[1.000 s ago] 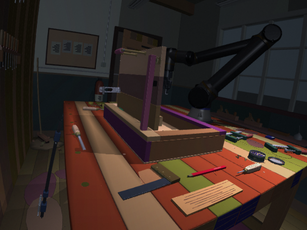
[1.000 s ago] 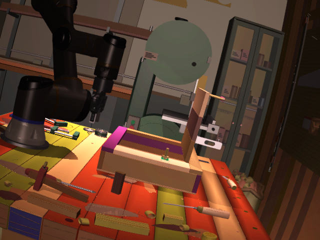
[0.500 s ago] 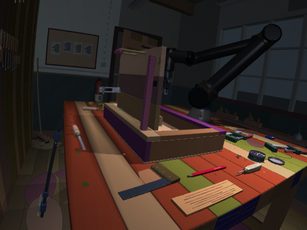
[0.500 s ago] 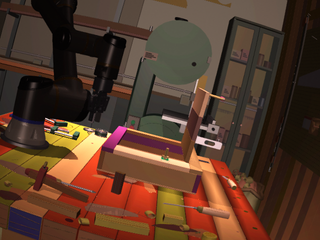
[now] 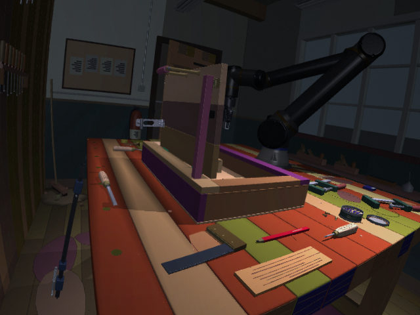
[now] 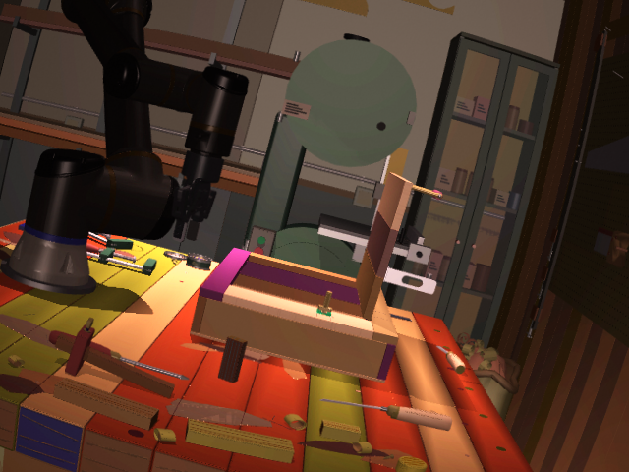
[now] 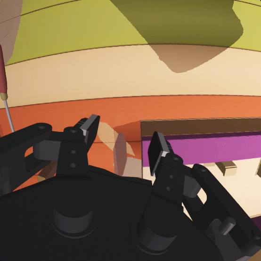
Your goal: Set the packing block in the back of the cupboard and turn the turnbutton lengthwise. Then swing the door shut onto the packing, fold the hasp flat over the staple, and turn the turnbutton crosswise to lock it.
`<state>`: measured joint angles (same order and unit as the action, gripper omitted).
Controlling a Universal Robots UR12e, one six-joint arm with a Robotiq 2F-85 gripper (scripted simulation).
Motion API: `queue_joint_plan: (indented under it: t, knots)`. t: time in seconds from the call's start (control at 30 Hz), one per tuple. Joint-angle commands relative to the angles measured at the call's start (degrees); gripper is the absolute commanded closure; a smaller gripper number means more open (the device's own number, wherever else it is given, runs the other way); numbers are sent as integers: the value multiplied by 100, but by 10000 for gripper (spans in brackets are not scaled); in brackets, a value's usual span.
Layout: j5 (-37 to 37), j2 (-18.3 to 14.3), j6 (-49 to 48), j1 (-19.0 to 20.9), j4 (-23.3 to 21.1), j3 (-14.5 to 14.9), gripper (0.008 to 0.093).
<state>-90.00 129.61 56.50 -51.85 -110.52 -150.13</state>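
Note:
The packing block (image 6: 232,359), a small dark brown upright piece, stands on the bench just in front of the cupboard's near side wall. The cupboard (image 6: 294,310) lies on its back as a shallow open box with a magenta end rail (image 7: 209,147). Its door (image 5: 193,118) stands upright at one end, and the silver hasp (image 5: 151,123) sticks out from the door's free edge. The brass turnbutton (image 6: 325,304) rises from a green base on the cupboard's front rim. My gripper (image 7: 123,143) hangs open and empty above the bench, off the magenta end of the cupboard.
The robot's base (image 6: 56,223) stands on the bench corner behind the gripper. Clamps (image 6: 122,254) and a round tin (image 6: 198,260) lie near it. Chisels (image 6: 416,414), wood offcuts (image 6: 239,441), a square (image 5: 207,251), a red pencil (image 5: 283,234) and a slatted board (image 5: 283,269) are scattered around the cupboard.

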Motion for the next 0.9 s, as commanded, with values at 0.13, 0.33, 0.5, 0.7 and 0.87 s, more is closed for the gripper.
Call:
queue_joint_plan:
  t: [0.13,0.33,0.5,0.7,0.87]
  knots:
    - [0,-159,-3,-5,-115,50,434]
    - [0,-657,-16,-19,-451,211,434]
    - [0,-1267,-29,-34,-816,455,434]
    - [0,-2050,-45,-49,-1197,858,434]
    - [0,-2618,-54,-58,-1402,1223,434]
